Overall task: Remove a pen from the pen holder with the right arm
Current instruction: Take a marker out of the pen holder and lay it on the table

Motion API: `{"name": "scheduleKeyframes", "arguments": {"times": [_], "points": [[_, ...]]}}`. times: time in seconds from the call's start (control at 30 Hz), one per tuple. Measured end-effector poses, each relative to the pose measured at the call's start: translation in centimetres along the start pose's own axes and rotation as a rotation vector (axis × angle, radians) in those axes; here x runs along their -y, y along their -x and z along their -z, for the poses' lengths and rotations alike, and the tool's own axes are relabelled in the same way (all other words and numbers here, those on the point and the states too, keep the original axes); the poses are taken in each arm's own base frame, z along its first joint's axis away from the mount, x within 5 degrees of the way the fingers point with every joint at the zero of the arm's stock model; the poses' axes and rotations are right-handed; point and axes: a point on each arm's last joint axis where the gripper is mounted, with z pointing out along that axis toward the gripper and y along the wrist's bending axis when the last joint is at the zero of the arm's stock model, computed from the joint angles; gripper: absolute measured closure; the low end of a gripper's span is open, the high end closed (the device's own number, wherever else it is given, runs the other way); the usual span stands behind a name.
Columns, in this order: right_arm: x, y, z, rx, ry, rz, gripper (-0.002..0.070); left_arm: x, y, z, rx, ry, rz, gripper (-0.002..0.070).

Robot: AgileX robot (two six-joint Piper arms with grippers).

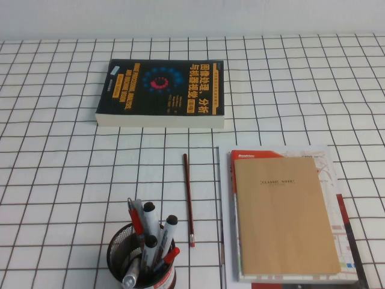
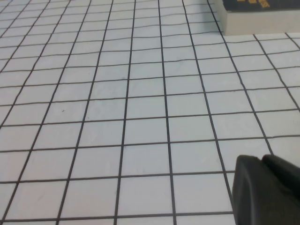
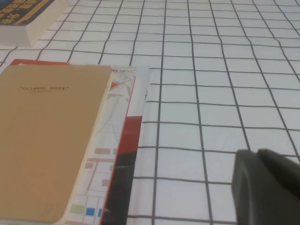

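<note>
A black mesh pen holder (image 1: 120,253) stands at the front edge of the table, left of centre, with several markers and pens (image 1: 149,232) sticking up from it. A dark red pencil (image 1: 188,198) lies on the cloth just right of the holder. Neither arm appears in the high view. In the right wrist view my right gripper (image 3: 258,152) hangs shut and empty over the checked cloth, to the right of the tan notebook (image 3: 42,140). The holder is not in that view. My left gripper (image 2: 262,158) is shut over bare cloth, holding nothing.
A thick dark book (image 1: 162,91) lies at the back centre; its corner (image 2: 262,16) shows in the left wrist view. The tan notebook (image 1: 283,214) rests on a red-and-white booklet (image 1: 337,198) at the front right. A white checked cloth (image 1: 60,168) covers the table.
</note>
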Motion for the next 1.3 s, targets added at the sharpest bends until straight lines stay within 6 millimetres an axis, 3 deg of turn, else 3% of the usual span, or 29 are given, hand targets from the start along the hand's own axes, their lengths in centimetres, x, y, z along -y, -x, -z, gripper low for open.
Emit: {"name": "scheduleKeyframes", "arguments": {"times": [0.97,1.1,1.3], "points": [[0.0,0.3,0.0,0.034,0.004,-0.011,0.0692,0.0,0.0,0.0,0.0,0.001,-0.002,0.0679],[-0.3,0.9,0.0,0.094,0.035,-0.113,0.0692,0.0,0.0,0.0,0.0,0.001,-0.004,0.0679],[-0.6,1.8,0.2,0.183,0.109,-0.417,0.0692,0.0,0.0,0.0,0.0,0.001,-0.004,0.0679]]}}
